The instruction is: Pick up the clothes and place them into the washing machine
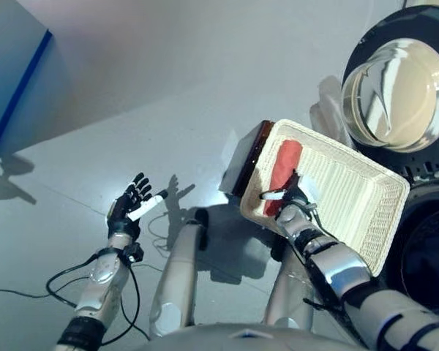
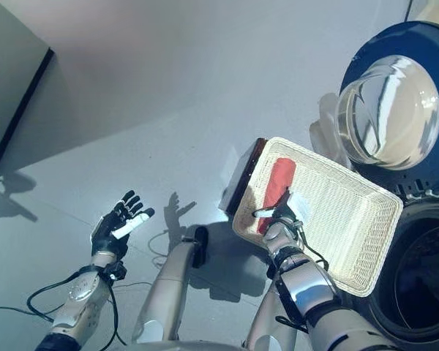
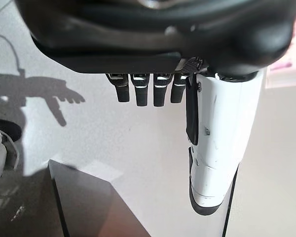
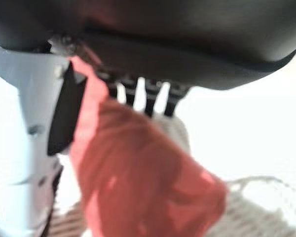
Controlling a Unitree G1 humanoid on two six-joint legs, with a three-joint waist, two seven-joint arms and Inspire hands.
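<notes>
Grasping step | our right hand (image 1: 293, 199) open at red cloth (image 1: 284, 170) lying in basket (image 1: 366, 191) | left hand (image 1: 132, 203) spread, empty | next: lift, carry right to washing machine (image 2: 417, 281)

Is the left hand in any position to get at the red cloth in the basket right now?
Probably not. The left hand hangs open over bare floor, well apart from the basket, and the right hand is already at the red cloth, so it sits between.
</notes>
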